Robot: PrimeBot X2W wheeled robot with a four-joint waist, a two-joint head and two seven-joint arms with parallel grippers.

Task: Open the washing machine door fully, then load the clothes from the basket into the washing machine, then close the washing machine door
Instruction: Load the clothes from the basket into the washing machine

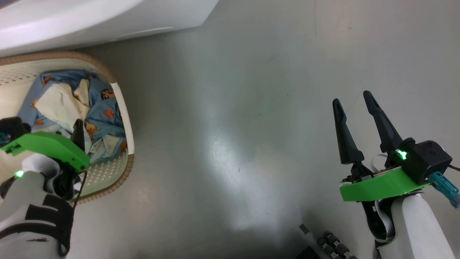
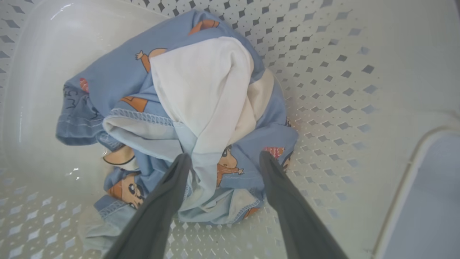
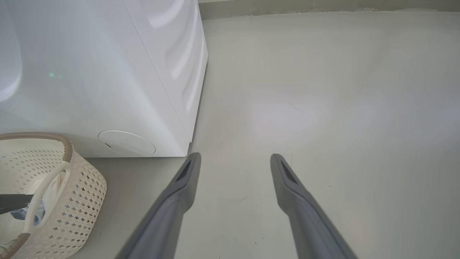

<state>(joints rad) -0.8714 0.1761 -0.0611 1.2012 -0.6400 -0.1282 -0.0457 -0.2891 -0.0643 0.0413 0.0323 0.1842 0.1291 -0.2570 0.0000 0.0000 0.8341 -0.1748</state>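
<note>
We have our left gripper (image 2: 225, 156) down inside the basket (image 1: 124, 108). Its two fingers are spread wide and straddle the near edge of the clothes (image 2: 201, 90), with the tips still above the fabric and nothing pinched yet. We judge it is set there so that going lower and closing would catch the bundle's middle fold. The basket sits on the floor (image 1: 251, 126) at the left, just beside the front of the washer (image 3: 107, 72), which should make the carry to the drum short. Our right gripper (image 1: 351, 97) hangs spread and empty over bare floor at the right, well apart, probably to stay clear of the left arm's path. We count one basket, one washer, one bundle of clothes in blue print and white, and two grippers with two fingers each.
</note>
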